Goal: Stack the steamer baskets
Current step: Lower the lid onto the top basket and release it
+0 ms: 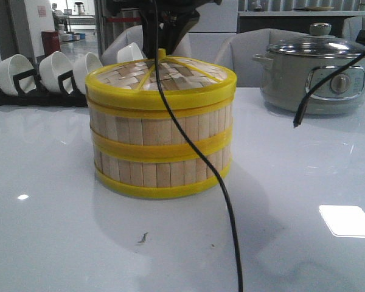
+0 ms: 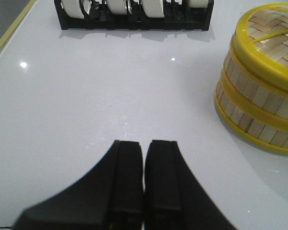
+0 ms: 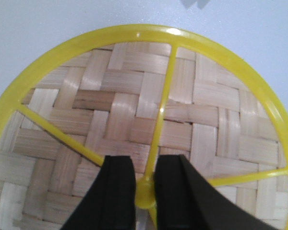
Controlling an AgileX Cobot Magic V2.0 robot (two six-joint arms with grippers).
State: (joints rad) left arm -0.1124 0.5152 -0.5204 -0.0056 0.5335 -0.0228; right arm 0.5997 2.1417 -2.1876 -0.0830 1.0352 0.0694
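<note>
Two steamer baskets [image 1: 161, 152] stand stacked in the middle of the white table, with the woven bamboo lid [image 1: 170, 76] on top. My right gripper [image 3: 145, 165] comes down from above and is shut on the lid's yellow centre knob [image 3: 145, 194], where the yellow spokes meet. In the front view only its dark body [image 1: 170, 24] shows above the knob [image 1: 161, 53]. My left gripper [image 2: 146, 143] hovers over bare table to the left of the stack [image 2: 259, 105]. It is shut with nothing between its fingers.
A black rack of white bowls [image 1: 48, 73] stands at the back left, also visible as the rack [image 2: 134, 12]. A grey electric pot [image 1: 316, 73] with a glass lid sits back right. A black cable [image 1: 201, 158] hangs in front of the stack; another cable [image 1: 328, 79] dangles near the pot.
</note>
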